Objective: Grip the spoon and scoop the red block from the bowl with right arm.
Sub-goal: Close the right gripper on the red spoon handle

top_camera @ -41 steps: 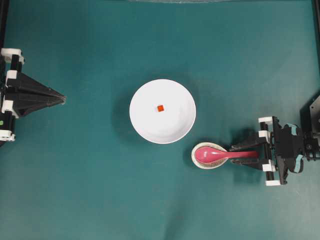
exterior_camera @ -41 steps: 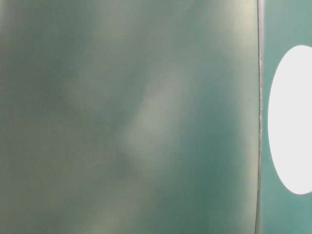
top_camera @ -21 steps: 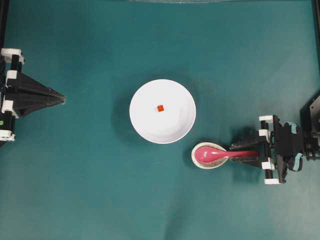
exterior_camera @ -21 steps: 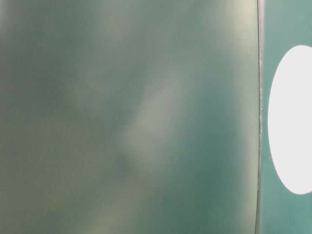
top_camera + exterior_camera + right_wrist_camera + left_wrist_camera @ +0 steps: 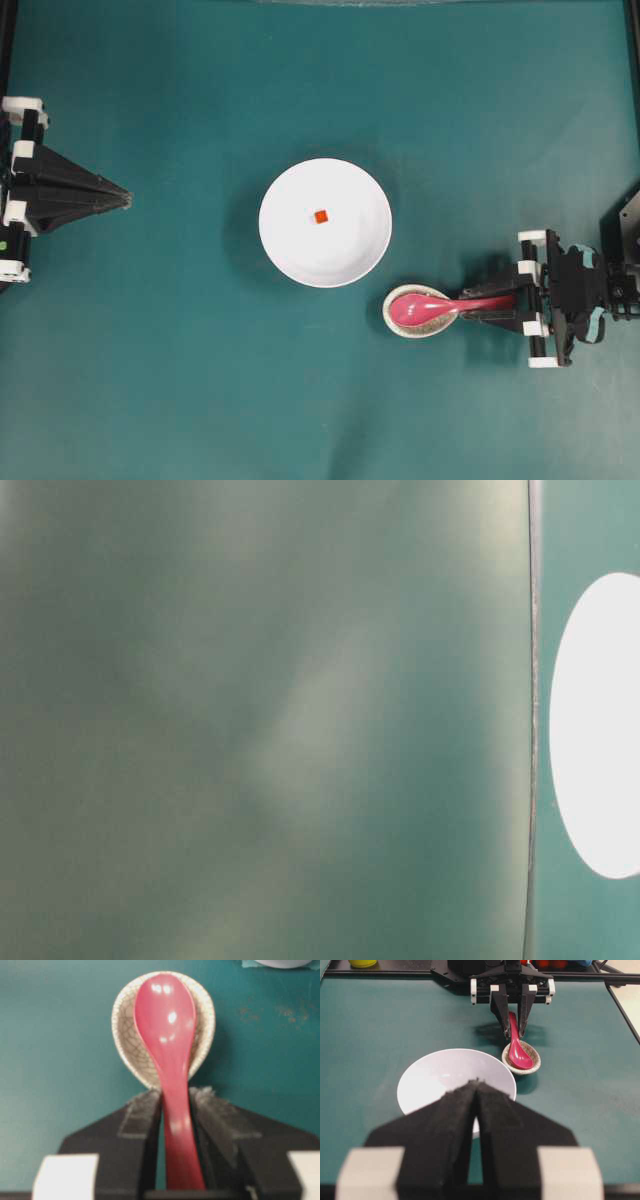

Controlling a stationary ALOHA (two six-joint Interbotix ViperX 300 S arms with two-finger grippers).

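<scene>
The pink-red spoon (image 5: pixel 420 308) lies with its scoop in a small speckled dish (image 5: pixel 392 318) and its handle pointing right. My right gripper (image 5: pixel 468 307) straddles the handle. In the right wrist view the spoon (image 5: pixel 167 1025) runs between the fingers (image 5: pixel 145 1115). They stand close on both sides, with a thin strip of mat still showing on the left, so the right gripper (image 5: pixel 176 1094) is open. The red block (image 5: pixel 321 216) sits near the middle of the white bowl (image 5: pixel 345 250). My left gripper (image 5: pixel 128 198) is shut and empty at the far left.
The speckled dish (image 5: pixel 122 1025) stands just right of and below the bowl, close to its rim. In the left wrist view the left gripper's fingers (image 5: pixel 450 1125) hide part of the bowl (image 5: pixel 435 1075). The table-level view is mostly a blur of green.
The right gripper's fingers have narrowed around the spoon handle. The handle's end has shifted slightly. The left arm, bowl and block have not moved.
</scene>
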